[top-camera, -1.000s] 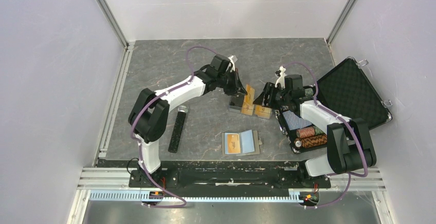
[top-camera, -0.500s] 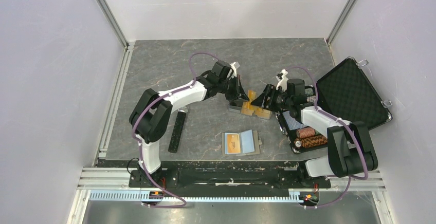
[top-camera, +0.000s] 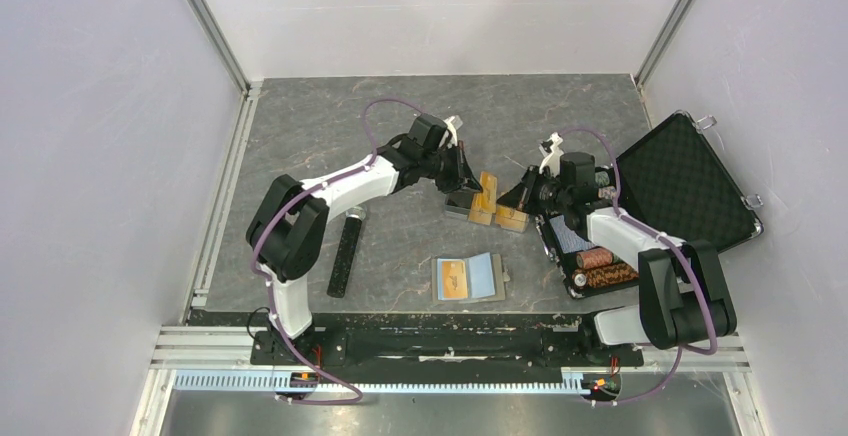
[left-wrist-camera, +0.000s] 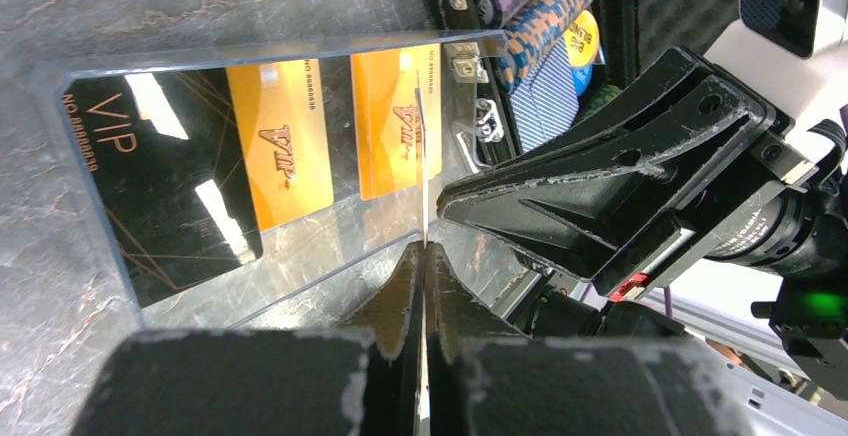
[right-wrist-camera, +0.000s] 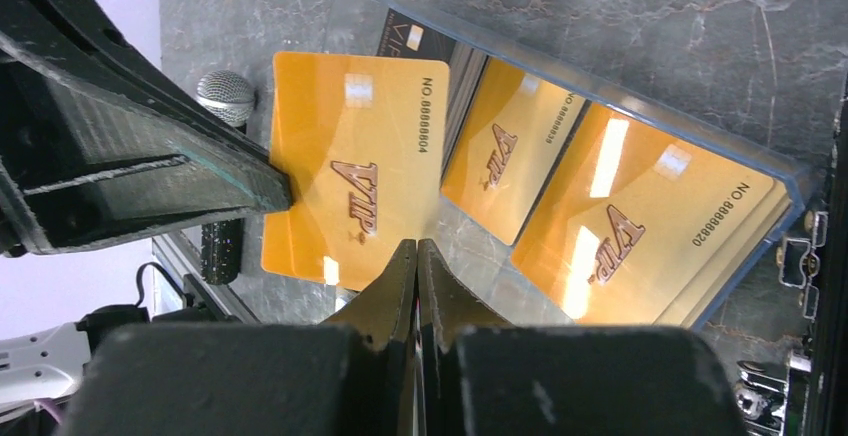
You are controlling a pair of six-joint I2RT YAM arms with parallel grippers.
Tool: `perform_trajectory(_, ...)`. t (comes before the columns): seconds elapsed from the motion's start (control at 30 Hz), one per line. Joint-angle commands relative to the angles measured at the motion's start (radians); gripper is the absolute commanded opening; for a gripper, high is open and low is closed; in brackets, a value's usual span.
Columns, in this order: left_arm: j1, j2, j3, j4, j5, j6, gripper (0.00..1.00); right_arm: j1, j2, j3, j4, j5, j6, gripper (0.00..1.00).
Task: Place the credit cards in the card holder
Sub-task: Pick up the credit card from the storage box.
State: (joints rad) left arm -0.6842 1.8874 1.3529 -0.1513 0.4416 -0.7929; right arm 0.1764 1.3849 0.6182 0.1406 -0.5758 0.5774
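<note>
Holder [top-camera: 467,279] lies open at lower centre of the top view. At mid-frame the left claw [left-wrist-camera: 422,251] is clamped on an orange card [right-wrist-camera: 350,136], the right claw [right-wrist-camera: 417,248] shut empty against its face. Likely best: hold that pinch, back the right claw off, slide the card in flat

I see a dark grey marble-patterned tabletop [top-camera: 310,126], evenly lit. Pale lilac-white walls [top-camera: 440,6] rise behind and beside it; silver aluminium posts [top-camera: 205,21] stand at its far corners, a slotted aluminium rail [top-camera: 205,341] along its near edge.
</note>
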Motion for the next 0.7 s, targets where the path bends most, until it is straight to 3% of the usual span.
perform_trajectory(0.0, 0.003, -0.018, 0.074, -0.069, -0.064, 0.046, 0.02, -0.003, 0.009, 0.042, -0.044, 0.054, -0.052, 0.01)
perform_trajectory(0.07, 0.003, -0.004, 0.096, -0.102, -0.098, 0.064, 0.02, -0.004, 0.018, 0.053, -0.053, 0.062, -0.062, 0.07)
perform_trajectory(0.17, 0.003, 0.034, 0.141, -0.141, -0.105, 0.086, 0.02, -0.003, 0.026, 0.067, -0.067, 0.069, -0.077, 0.28)
perform_trajectory(0.27, -0.007, 0.086, 0.202, -0.203, -0.107, 0.124, 0.02, -0.004, 0.023, 0.078, -0.083, 0.080, -0.092, 0.41)
perform_trajectory(0.67, -0.081, 0.182, 0.345, -0.427, -0.246, 0.289, 0.02, -0.003, 0.017, 0.096, -0.129, 0.121, -0.132, 0.74)
